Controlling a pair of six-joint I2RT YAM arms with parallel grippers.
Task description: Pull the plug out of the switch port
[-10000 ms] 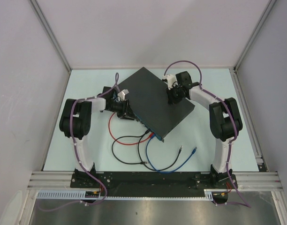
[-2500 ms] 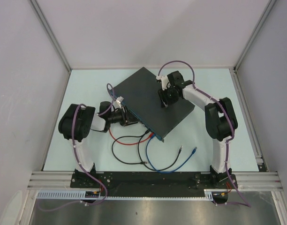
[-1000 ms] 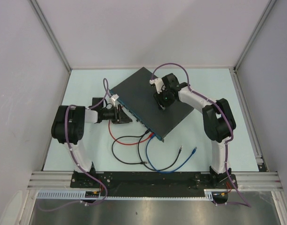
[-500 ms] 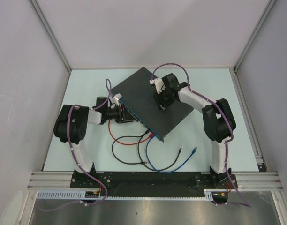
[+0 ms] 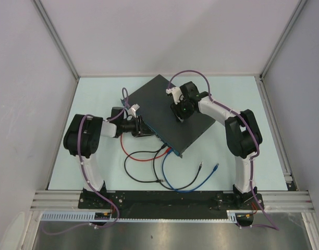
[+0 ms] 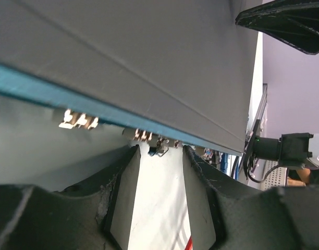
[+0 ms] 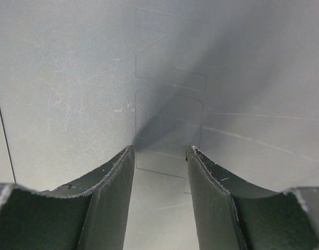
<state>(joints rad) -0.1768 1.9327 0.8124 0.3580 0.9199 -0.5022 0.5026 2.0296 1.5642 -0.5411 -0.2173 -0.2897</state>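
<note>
The switch (image 5: 170,109) lies at an angle mid-table, its blue-teal socket edge (image 5: 149,127) facing near-left. Red, black and blue cables are plugged in close to its near corner (image 5: 167,149). My left gripper (image 5: 143,128) is open and empty, right at the blue edge, up the row from those plugs. In the left wrist view its fingertips (image 6: 132,152) stand either side of a small metal socket part under the teal edge (image 6: 34,82), and the plugs (image 6: 222,159) show further right. My right gripper (image 5: 179,112) is open over the switch's top (image 7: 97,78).
The red cable (image 5: 136,155), black cable (image 5: 133,172) and blue cable (image 5: 175,185) loop on the table in front of the switch. A loose black end (image 5: 200,166) and a loose blue end (image 5: 216,167) lie to the near right. Walls stand on three sides.
My left gripper has moved right, from a little off the switch to right against its blue edge, and the left elbow swung right. The right arm and the switch have held still over the last second.
</note>
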